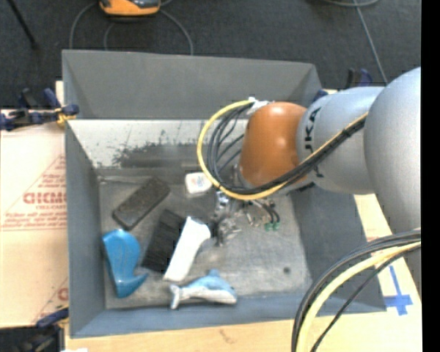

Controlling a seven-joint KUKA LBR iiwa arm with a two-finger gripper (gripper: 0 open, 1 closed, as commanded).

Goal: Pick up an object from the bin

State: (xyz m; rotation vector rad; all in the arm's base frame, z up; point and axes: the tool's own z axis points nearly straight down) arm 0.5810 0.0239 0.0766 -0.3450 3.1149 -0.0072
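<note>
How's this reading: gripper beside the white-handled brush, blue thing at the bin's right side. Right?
No. The camera view shows the blue thing at the left side of the bin; the gripper is indeed beside the white-handled brush.

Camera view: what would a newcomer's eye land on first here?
The orange wrist cover, ringed by cables, looms over the middle of the grey bin, with the gripper low beside a white-handled black brush. Then the bright blue scoop-shaped thing at the bin's left and the blue-and-white fish-like toy by its near wall.
</note>
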